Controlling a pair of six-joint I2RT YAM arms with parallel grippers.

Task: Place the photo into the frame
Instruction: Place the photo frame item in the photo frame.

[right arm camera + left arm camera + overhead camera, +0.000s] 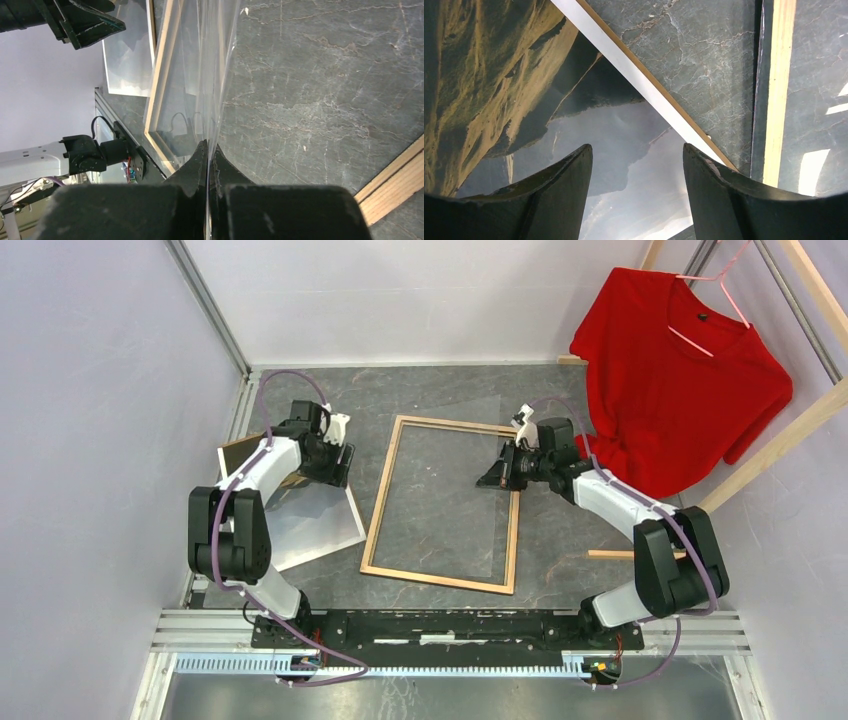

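Left of the frame, the left fingers stand wide above the photo; the right fingers pinch the sheet at the frame's right rail.

Left arm folded at the elbow, left hand pointing down, fingers spread apart; right arm stretched inward, right hand pinched tight on a clear sheet

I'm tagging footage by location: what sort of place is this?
Likely a robotics lab test cell: left arm and right arm bolted to an aluminium rail, plain white enclosure walls, marbled grey tabletop.
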